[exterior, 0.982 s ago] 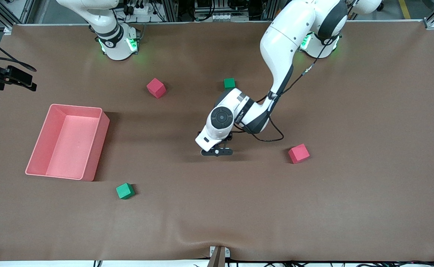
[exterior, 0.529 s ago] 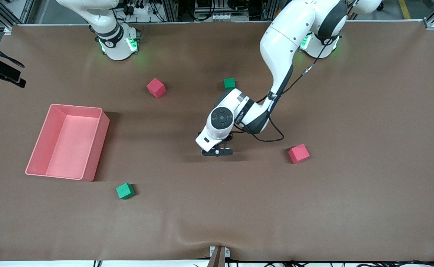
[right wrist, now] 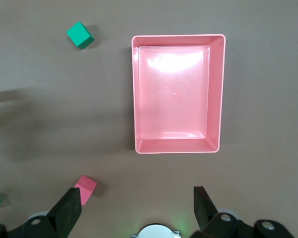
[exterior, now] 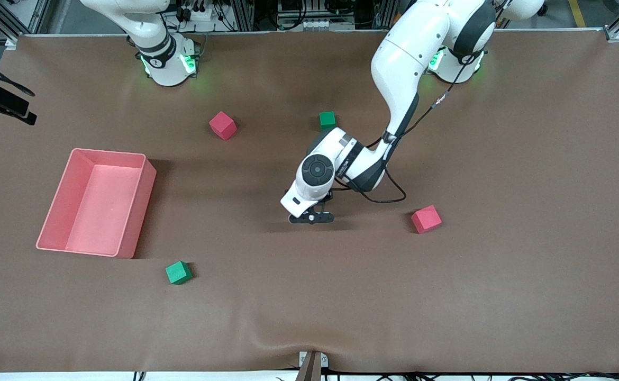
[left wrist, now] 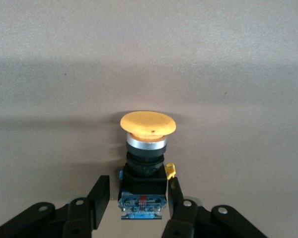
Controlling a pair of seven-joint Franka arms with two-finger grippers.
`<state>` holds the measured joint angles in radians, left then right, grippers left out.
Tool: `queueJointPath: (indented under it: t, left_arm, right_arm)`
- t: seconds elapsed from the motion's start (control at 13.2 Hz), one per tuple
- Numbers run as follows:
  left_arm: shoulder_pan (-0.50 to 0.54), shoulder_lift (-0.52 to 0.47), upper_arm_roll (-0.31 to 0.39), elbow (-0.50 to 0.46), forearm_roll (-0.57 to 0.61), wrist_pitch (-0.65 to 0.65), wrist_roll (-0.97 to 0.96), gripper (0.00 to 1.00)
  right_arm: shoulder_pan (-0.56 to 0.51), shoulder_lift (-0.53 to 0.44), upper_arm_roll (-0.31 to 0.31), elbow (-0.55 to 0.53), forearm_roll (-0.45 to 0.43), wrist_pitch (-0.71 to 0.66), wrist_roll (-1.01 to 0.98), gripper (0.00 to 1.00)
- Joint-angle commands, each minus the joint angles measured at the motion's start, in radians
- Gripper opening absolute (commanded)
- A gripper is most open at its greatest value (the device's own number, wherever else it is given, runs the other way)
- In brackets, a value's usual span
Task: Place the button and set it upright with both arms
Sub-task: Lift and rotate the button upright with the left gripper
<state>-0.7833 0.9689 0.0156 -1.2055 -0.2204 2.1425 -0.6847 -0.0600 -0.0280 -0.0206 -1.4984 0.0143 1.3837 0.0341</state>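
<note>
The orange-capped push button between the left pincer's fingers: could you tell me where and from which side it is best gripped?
Grip the orange-capped black push button on its squarish black lower body, from its base end, one finger on each flat side. The left pincer already lines up that way, open. The round mushroom cap overhangs and would slip.

The left pincer (exterior: pixel 310 217) is hanging low over the middle of the worktop (exterior: pixel 500 296), between a pink bin (exterior: pixel 98 202) and a red cube (exterior: pixel 426 219).
</note>
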Motion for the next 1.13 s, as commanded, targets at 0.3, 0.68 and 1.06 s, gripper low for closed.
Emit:
queueJointPath:
  t: [0.3,0.68,1.06]
  left_arm:
    - [0.009,-0.028,0.007,0.014,-0.005,-0.027,-0.045,0.21]
    - [-0.004,-0.111,0.058,-0.017,0.042,-0.023,-0.175,0.08]
    - [-0.033,-0.162,0.070,-0.032,0.248,-0.023,-0.471,0.12]
  right_arm:
    - [-0.023,-0.001,0.008,0.007,0.007,0.021,0.015,1.00]
    - [-0.021,-0.001,0.010,0.010,0.010,0.024,0.017,1.00]
    - [-0.021,-0.001,0.010,0.009,0.012,0.032,0.017,1.00]
